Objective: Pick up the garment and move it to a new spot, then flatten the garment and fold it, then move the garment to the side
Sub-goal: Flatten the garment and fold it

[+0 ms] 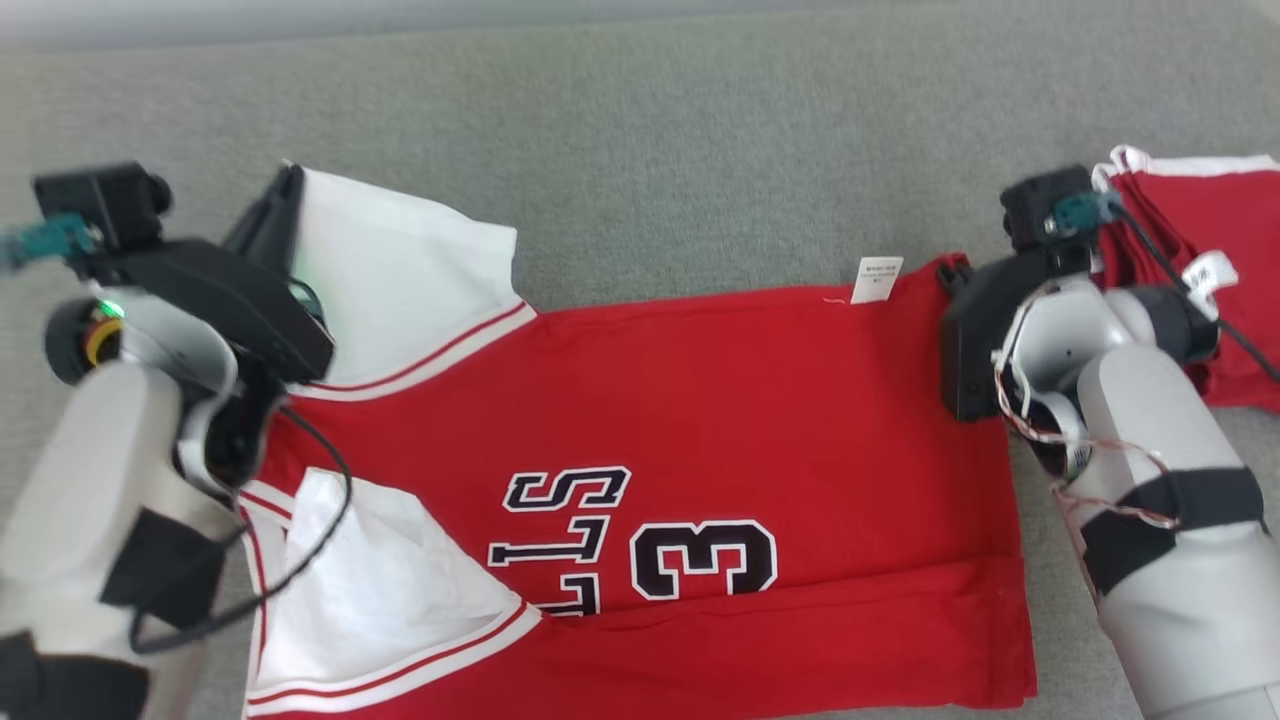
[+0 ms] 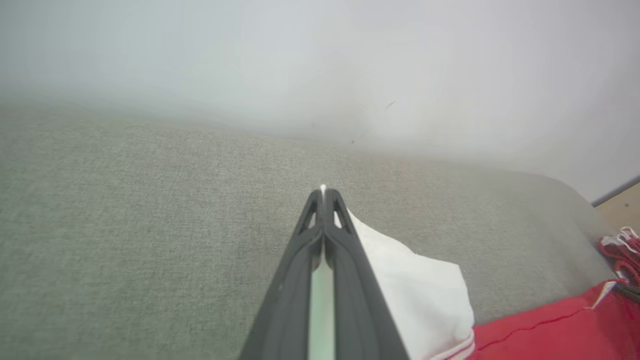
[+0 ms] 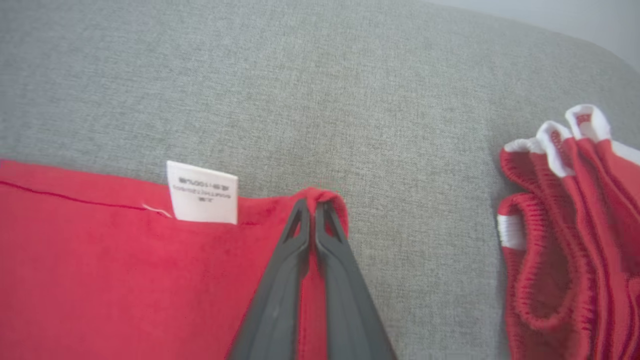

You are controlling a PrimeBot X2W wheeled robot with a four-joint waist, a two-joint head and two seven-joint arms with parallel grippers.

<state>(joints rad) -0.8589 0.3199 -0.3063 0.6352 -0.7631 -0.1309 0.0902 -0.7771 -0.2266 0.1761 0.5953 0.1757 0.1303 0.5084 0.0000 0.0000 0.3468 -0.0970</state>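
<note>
1. Head view. Garment (image 1: 700,400), a red jersey with white sleeves, lies spread on the grey fabric surface (image 1: 650,150).
   - Print: black, white-edged letters (image 1: 560,530) turned sideways; "LLS" is readable, and the start is hidden under a red fold of the body. A large numeral "3" (image 1: 703,560) sits just beside them.
   - A white care label (image 1: 878,279) stands at the far edge; its text is too small to read.
   - The left gripper (image 1: 288,178) is at the far tip of the upper white sleeve. The right gripper (image 1: 952,270) is at the far right hem corner.
   - A second red garment (image 1: 1220,290), white-trimmed and bunched, lies apart on the right.
2. Left wrist view. The left gripper (image 2: 323,192) has its fingers pressed together, pinching white sleeve cloth. A sliver of white shows at the tips and the sleeve fans out to the right. The red body of the garment (image 2: 550,330) is at lower right.
3. Right wrist view. The right gripper (image 3: 315,204) has its fingers clamped on the red hem corner, with cloth humped over the tips. The care label (image 3: 202,192) is near, to the left; its print is upside down and illegible. The second red garment (image 3: 565,240), with ribbed trim, is well apart on the right.
</note>
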